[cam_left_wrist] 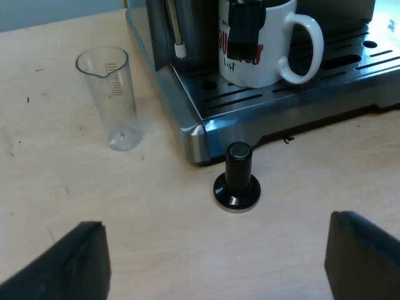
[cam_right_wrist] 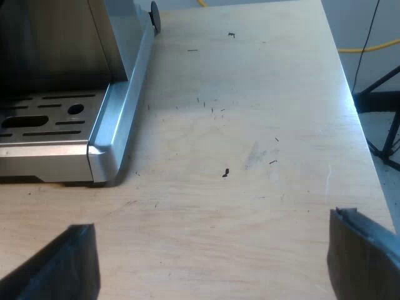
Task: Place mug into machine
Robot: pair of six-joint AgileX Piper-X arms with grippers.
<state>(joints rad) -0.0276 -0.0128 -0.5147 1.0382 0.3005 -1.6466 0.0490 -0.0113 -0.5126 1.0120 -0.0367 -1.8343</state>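
Observation:
A white mug (cam_left_wrist: 265,47) with red lettering stands upright on the slotted drip tray (cam_left_wrist: 250,100) of the espresso machine, its handle pointing along the tray. A dark part (cam_left_wrist: 245,28) hangs in front of the mug and hides some of its print. My left gripper (cam_left_wrist: 212,269) hovers open above the wooden table, well short of the machine, with nothing between its fingers (cam_left_wrist: 62,265). My right gripper (cam_right_wrist: 212,269) is open too, over bare table beside the drip tray's corner (cam_right_wrist: 100,153).
A tamper with a black knob (cam_left_wrist: 237,178) stands on the table just before the machine's corner. A clear measuring glass (cam_left_wrist: 114,100) stands upright beside the machine. The steam wand (cam_left_wrist: 177,31) hangs near the mug. The table's edge (cam_right_wrist: 353,106) drops to the floor.

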